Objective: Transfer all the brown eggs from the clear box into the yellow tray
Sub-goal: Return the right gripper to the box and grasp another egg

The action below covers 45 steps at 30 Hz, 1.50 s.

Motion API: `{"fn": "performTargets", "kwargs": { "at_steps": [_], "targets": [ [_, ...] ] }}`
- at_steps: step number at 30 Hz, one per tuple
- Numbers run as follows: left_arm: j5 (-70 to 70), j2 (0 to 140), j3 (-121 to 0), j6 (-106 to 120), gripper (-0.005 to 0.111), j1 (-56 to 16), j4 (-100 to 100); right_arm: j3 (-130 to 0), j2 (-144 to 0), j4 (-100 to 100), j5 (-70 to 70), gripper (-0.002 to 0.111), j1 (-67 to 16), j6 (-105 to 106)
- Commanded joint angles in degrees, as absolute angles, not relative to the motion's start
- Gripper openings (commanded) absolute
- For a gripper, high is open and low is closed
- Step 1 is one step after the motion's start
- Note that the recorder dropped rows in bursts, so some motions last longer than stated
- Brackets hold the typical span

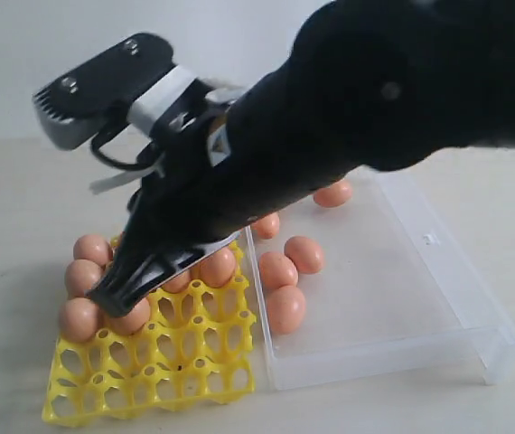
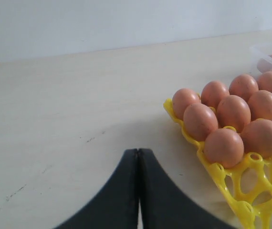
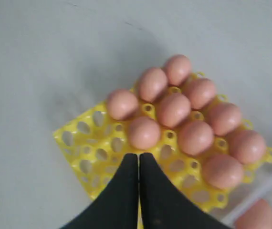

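- Exterior view: the right hand [image 1: 113,298] reaches across the middle, high above the yellow tray [image 1: 149,380]. Its tip is well above the brown eggs [image 1: 79,318] seated in the far rows. The near rows of cups are bare. Five eggs lie loose in the clear box [image 1: 393,289], which sits touching the tray's side on the surface [image 1: 23,208]. The left hand cannot be made out here.
- Left wrist view: the left hand [image 2: 138,152] has its fingers pressed together with nothing between them. It hovers over bare surface [image 2: 69,105], just beside the tray's corner [image 2: 231,191]. Filled cups [image 2: 224,147] show there, and a corner of the box [image 2: 262,50] shows beyond them.
- Right wrist view: the right hand [image 3: 138,156] is also closed and empty. Its tips are over the tray [image 3: 78,143], well above the seated eggs [image 3: 144,132]. About ten eggs fill cups, and three more eggs [image 3: 254,215] show in the box at the frame's edge.
- Judgement: this looks like the end of a placing step, with the task well over halfway done.
- Next, the right hand should stay clear of the seated eggs. It should then swing to the box, spread its fingers and settle around one loose egg, which may roll.
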<state>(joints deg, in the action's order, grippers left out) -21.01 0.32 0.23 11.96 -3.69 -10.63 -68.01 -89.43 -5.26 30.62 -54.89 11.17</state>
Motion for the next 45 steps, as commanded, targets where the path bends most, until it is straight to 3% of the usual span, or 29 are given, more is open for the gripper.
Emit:
{"fn": "performTargets", "kwargs": {
  "at_steps": [1,6,10,12,45],
  "targets": [
    [-20.46,0.0,0.0,11.79,0.0,-3.93,-10.68,-68.45,-86.08,4.96,34.04,0.001,-47.07,1.72],
    [-20.46,0.0,0.0,11.79,0.0,-3.93,-10.68,-69.23,-96.77,-1.48,31.99,0.021,-30.73,1.87],
    [-20.46,0.0,0.0,11.79,0.0,-3.93,-10.68,-76.94,-109.55,-2.78,38.42,0.045,-27.2,1.24],
    [-20.46,0.0,0.0,11.79,0.0,-3.93,-10.68,-81.77,-114.19,-3.13,42.62,0.05,-27.2,1.24],
    [-20.46,0.0,0.0,11.79,0.0,-3.93,-10.68,-84.97,-122.63,-1.16,44.19,0.05,-30.02,5.98]
  ]
}}
